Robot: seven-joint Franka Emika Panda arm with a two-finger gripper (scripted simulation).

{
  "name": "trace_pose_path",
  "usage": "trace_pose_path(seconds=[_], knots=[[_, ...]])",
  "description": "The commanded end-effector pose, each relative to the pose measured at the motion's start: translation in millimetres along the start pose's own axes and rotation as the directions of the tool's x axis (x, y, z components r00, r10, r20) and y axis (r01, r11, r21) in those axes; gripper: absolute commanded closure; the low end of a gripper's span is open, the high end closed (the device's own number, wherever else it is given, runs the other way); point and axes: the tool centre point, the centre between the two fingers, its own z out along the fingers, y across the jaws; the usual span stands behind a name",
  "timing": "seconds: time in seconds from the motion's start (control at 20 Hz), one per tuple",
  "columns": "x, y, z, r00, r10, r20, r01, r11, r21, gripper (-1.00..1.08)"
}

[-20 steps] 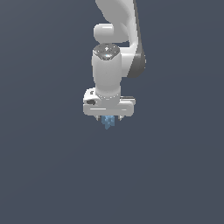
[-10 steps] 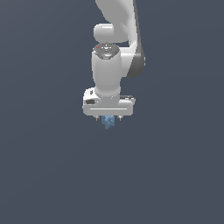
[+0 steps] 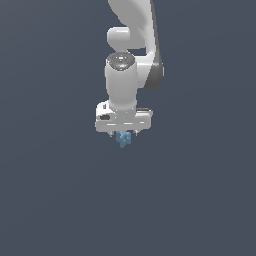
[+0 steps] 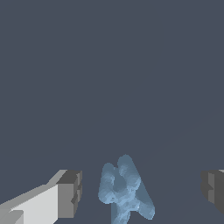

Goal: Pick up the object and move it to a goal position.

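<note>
- Around the arm, the plain dark ground is staying as it was half a second ago, and nothing is standing in the way.
- Above it, the gripper (image 3: 124, 133) is hanging almost still, its fingers (image 4: 69, 193) spread apart and released.
- Between them, the object (image 4: 124, 189) is sitting untouched, so the grasp is not yet made.

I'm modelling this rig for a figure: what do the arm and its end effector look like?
The arm is smooth, glossy white, built of rounded cylindrical links with a dark grey joint cap and dark side band. The end effector is a wide white block; its fingers are white with dark grey blocky pads. No cables show.
</note>
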Motion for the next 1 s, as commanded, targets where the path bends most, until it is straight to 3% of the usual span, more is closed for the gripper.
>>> trace_pose_path(seconds=[0.0, 0.3, 0.95], knots=[[-6.6, 0.3, 4.7, 0.999, -0.042, 0.005, 0.041, 0.999, 0.001, -0.92], [-28.7, 0.6, 19.3, 0.984, -0.177, 0.02, 0.177, 0.984, 0.006, -0.92], [-67.6, -0.1, 42.0, 0.918, -0.395, 0.041, 0.394, 0.919, 0.023, -0.92]])
